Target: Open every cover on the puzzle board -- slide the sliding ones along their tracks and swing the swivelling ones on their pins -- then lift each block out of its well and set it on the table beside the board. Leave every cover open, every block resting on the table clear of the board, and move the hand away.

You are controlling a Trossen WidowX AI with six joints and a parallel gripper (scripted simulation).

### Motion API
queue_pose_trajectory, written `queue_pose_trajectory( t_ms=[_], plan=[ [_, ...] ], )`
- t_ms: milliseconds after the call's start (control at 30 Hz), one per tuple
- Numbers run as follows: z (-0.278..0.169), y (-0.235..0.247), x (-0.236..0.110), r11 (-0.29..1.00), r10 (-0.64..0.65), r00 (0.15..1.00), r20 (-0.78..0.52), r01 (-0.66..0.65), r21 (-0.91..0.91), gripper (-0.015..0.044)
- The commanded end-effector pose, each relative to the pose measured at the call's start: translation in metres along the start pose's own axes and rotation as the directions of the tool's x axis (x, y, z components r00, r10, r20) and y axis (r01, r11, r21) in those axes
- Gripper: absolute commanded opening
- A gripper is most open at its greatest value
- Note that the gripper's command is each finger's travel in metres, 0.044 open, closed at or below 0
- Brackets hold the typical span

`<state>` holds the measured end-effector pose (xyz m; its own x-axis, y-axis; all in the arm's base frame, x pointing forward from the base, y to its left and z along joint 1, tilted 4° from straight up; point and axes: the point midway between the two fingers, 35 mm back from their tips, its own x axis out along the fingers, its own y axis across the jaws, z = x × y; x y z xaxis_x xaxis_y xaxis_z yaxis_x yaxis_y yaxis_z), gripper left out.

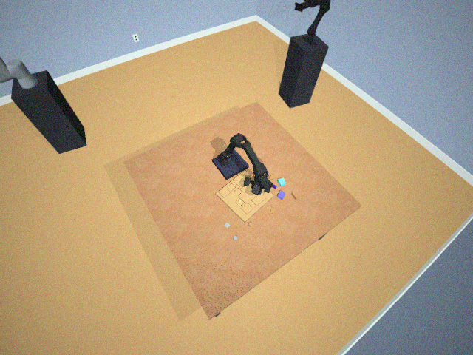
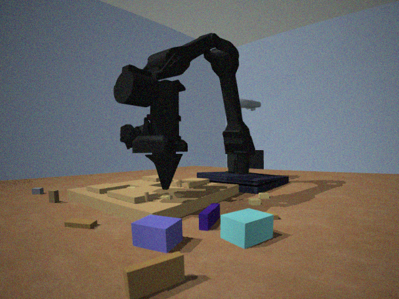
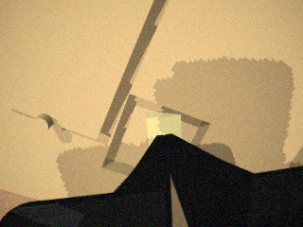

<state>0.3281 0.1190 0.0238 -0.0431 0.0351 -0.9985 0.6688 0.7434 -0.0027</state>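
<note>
The tan puzzle board (image 1: 228,199) (image 2: 96,202) (image 3: 57,57) lies in front of the arm's base. My gripper (image 1: 255,190) (image 2: 165,185) (image 3: 164,142) is shut and empty. It points straight down with its tip just above the board. In the wrist view a pale yellow-green block (image 3: 163,125) sits in a framed well (image 3: 124,130) right under the fingertips. The long side edge of a raised cover runs up beside the well. A violet block (image 1: 281,194) (image 2: 156,232), a cyan block (image 1: 281,181) (image 2: 246,227) and a dark purple bar (image 1: 274,186) (image 2: 208,215) rest on the table beside the board.
The arm's dark blue base plate (image 1: 229,167) (image 2: 248,179) sits behind the board. Loose tan pieces (image 2: 154,275) (image 2: 80,223) and small blocks (image 2: 53,195) (image 2: 37,190) (image 2: 254,201) lie around the board. Two dark pedestals (image 1: 47,110) (image 1: 301,69) stand far off on the floor.
</note>
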Motion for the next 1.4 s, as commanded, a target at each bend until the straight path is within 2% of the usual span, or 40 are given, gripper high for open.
queue_pose_trajectory(
  t_ms=[0,900,1367],
  plan=[
    [-0.001,-0.002,0.004,1.000,-0.006,1.000,-0.001,0.006,0.004,0.0000],
    [-0.010,0.006,0.016,1.000,-0.005,1.000,-0.002,0.005,0.006,0.0000],
    [-0.009,0.005,0.007,1.000,-0.005,1.000,-0.002,0.005,0.006,0.0000]
  ],
)
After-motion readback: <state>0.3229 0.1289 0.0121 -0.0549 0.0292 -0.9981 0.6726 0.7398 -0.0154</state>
